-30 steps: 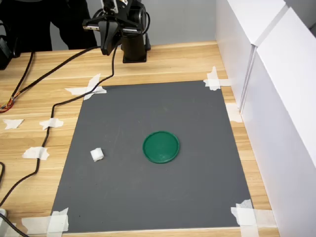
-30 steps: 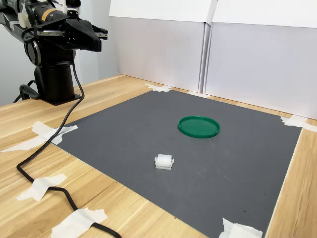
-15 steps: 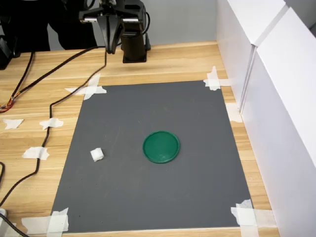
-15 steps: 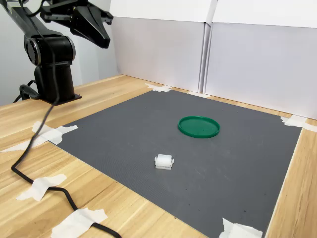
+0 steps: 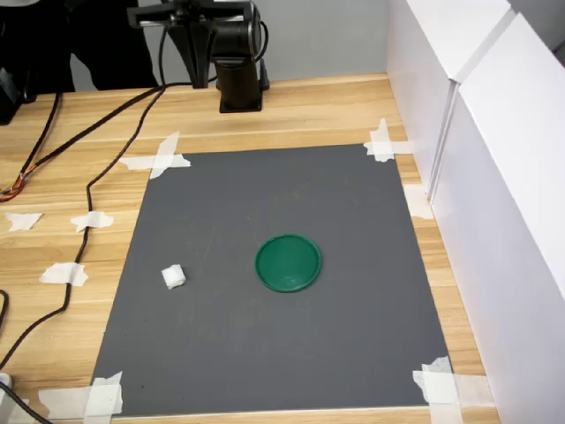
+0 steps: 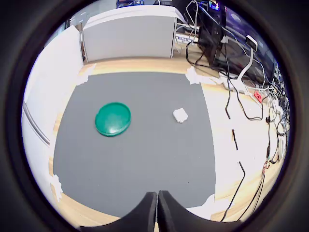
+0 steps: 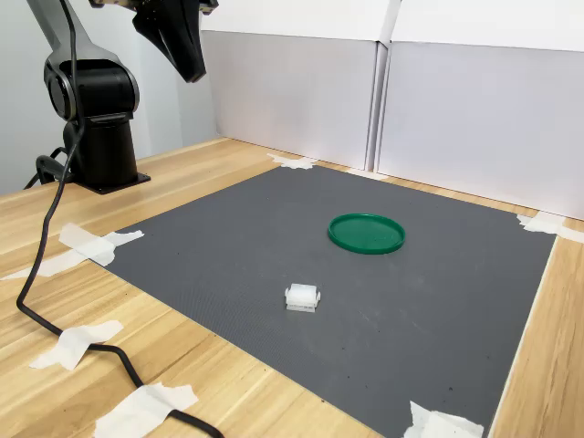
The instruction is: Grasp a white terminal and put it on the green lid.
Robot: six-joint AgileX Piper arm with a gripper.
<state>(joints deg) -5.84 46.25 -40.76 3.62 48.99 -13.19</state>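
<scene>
The white terminal is a tiny block lying alone on the grey mat. It lies to the first exterior view's left of the green lid, a flat round disc near the mat's middle. Nothing rests on the lid. My gripper hangs high near the arm's base, far from both, pointing down. Its fingers meet, shut on nothing.
White panels wall off the first exterior view's right side. A black cable trails over the wood on the first exterior view's left. Tape pieces hold the mat's corners. The arm's base stands behind the mat.
The gripper has risen and swung from pointing forward to pointing down. The terminal and the lid have not moved.
</scene>
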